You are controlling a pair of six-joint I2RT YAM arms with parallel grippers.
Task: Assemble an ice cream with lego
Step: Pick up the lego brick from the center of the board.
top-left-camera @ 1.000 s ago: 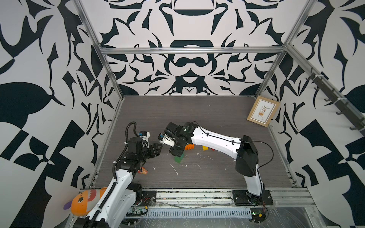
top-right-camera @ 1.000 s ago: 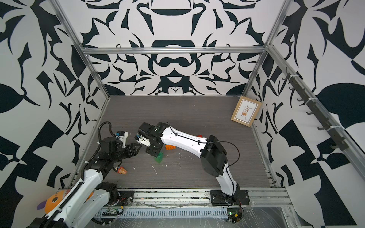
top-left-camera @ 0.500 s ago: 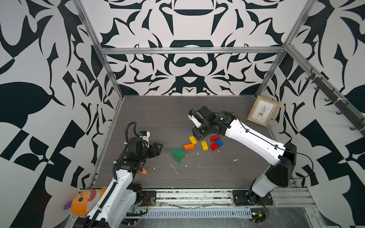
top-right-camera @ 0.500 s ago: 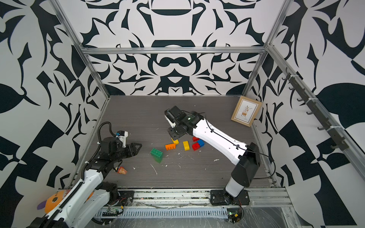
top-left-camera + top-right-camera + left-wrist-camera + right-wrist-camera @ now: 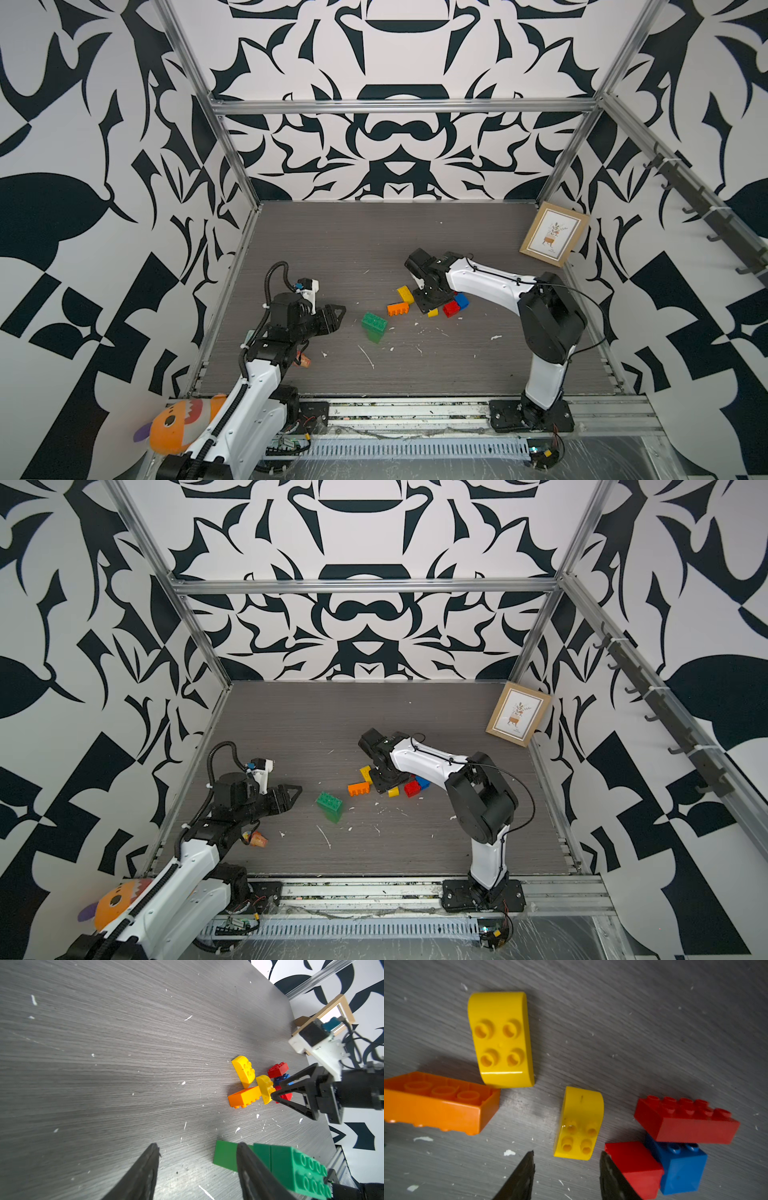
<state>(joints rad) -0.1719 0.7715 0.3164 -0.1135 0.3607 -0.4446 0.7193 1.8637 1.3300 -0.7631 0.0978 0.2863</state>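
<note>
While both top views bury my right pincer (image 5: pixel 427 308) among loose bricks (image 5: pixel 451 308), wrist views tell more, green stack (image 5: pixel 291 1165) just beside a finger of my spread, empty left pincer (image 5: pixel 197 1145), small yellow brick (image 5: pixel 580 1118) at my spread right pincer's mouth, ungripped.

Yeah, the right gripper (image 5: pixel 429 306) hides most of the small yellow brick (image 5: pixel 433 312) in both top views, and the orange brick (image 5: pixel 431 1103) gets cropped on right wrist.

Top views look down; wrist views closely share the lego (image 5: pixel 579 1124).
</note>
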